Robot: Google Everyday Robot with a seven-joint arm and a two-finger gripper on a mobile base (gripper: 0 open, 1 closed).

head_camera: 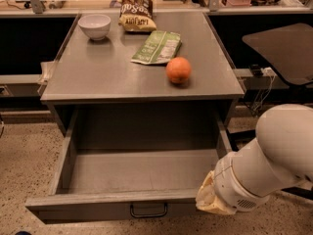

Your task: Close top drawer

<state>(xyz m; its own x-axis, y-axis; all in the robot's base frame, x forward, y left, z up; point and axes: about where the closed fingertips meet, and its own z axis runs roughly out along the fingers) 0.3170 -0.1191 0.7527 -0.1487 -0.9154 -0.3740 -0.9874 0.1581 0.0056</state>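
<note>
The top drawer (pixel 112 202) is a wide grey metal drawer, pulled far out from under the table top, and its inside shows nothing in it. Its front panel runs along the bottom of the view, with a dark wire handle (pixel 148 210) at the centre. My gripper (pixel 209 200) is at the end of the white arm (pixel 274 155), against the right end of the drawer's front panel. Its cream-coloured end touches or nearly touches the panel's top corner.
On the grey table top (pixel 98 77) lie an orange (pixel 178 70), a green packet (pixel 157 47), a brown chip bag (pixel 137 11) and a white bowl (pixel 95 26). A dark round seat (pixel 283 48) stands at the right. The floor (pixel 22 160) is speckled.
</note>
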